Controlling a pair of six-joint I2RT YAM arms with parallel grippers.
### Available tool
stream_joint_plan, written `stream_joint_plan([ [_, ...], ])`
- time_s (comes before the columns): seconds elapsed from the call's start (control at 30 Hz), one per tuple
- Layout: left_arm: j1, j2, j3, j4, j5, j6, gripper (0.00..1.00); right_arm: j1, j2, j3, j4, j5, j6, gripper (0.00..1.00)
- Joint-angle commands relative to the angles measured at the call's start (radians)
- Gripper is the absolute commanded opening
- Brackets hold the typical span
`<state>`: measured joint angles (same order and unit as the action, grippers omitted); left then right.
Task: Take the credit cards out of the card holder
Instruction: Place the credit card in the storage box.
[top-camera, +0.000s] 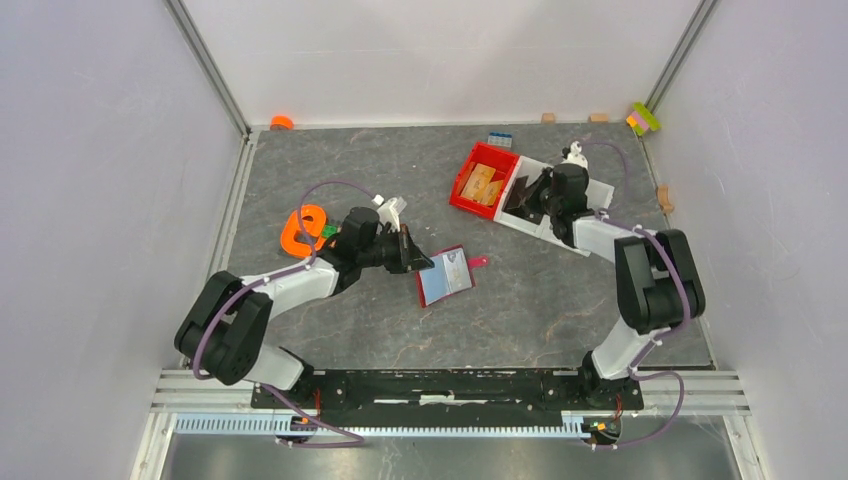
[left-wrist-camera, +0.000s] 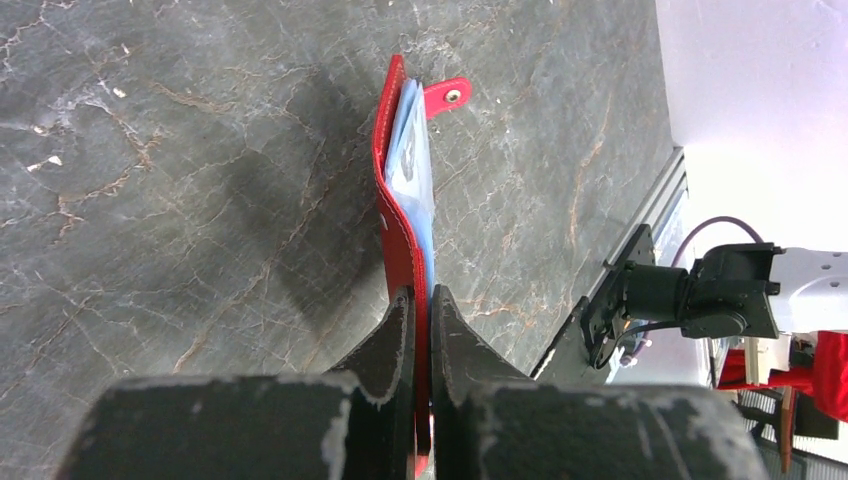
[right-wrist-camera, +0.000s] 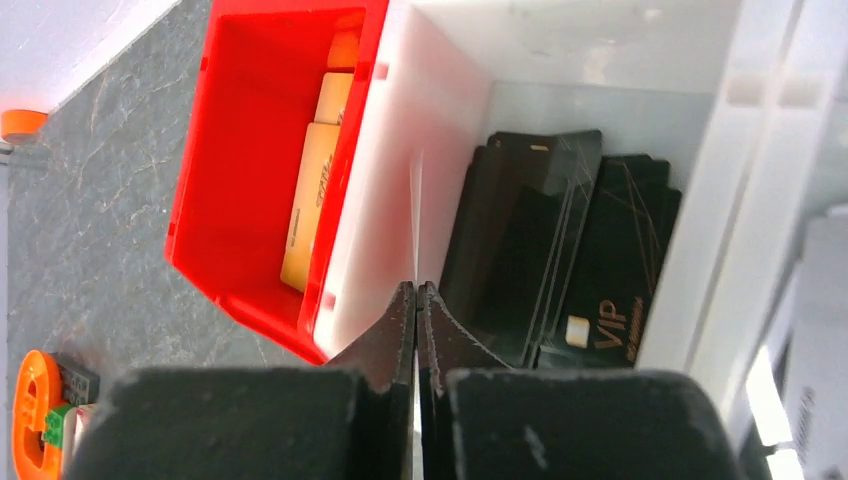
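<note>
Pale grey walls (top-camera: 100, 150) close the cell on three sides, with metal rails (top-camera: 210, 65) in the corners. Nothing on them need concern you. Below lies the dark grey, veined surface (top-camera: 400, 330). It is flat and matt, so I judge a thin card lying on it would be awkward to pick up.

Your right arm reaches to the far side, so the right hand (right-wrist-camera: 416, 290) hangs over the white plastic divided tray (top-camera: 598, 192). Its fingers are pressed together with a thin card seen edge-on between them. Glossy black cards (right-wrist-camera: 600, 260) lie in that compartment, so it looks like the drop place. Just beside it is the bright red plastic bin (right-wrist-camera: 200, 200) holding tan printed cards (right-wrist-camera: 310, 180); leave that alone.

The left hand (left-wrist-camera: 420, 295) is nipped narrow on the near edge of the small dark red folding card holder (left-wrist-camera: 400, 210), near the middle of the surface. It holds the holder open and tilted, probably so that the pockets face your other hand. Light blue plastic sleeves (left-wrist-camera: 418, 150) sit in it. Its snap tab (left-wrist-camera: 447, 95) sticks out at the far end.
</note>
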<state>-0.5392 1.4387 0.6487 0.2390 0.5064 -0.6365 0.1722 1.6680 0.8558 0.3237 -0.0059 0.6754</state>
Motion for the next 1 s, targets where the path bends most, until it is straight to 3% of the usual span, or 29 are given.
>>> stream_joint_plan([
  [0.0,-0.013,0.012,0.049,-0.016,-0.028,0.045,0.07,-0.014,0.081,0.111,0.049,-0.096,0.028,0.02],
  [0.17,-0.027,0.033,0.066,-0.044,-0.046,0.053,0.07,-0.017,0.112,0.206,-0.078,-0.034,-0.020,0.36],
  [0.27,-0.032,0.037,0.072,-0.055,-0.056,0.062,0.07,-0.018,0.048,0.180,-0.097,0.000,-0.047,0.63],
  [0.53,-0.033,0.012,0.071,-0.083,-0.091,0.102,0.07,-0.011,-0.220,0.036,-0.142,0.009,-0.154,0.71],
  [0.73,-0.034,0.002,0.072,-0.090,-0.095,0.127,0.07,0.058,-0.394,-0.186,-0.073,-0.044,-0.161,0.68],
  [0.87,-0.045,0.003,0.074,-0.091,-0.092,0.139,0.07,0.092,-0.435,-0.246,-0.066,0.038,-0.145,0.68],
  [0.97,-0.054,0.005,0.081,-0.099,-0.100,0.145,0.07,0.093,-0.390,-0.191,-0.089,0.107,-0.134,0.73],
])
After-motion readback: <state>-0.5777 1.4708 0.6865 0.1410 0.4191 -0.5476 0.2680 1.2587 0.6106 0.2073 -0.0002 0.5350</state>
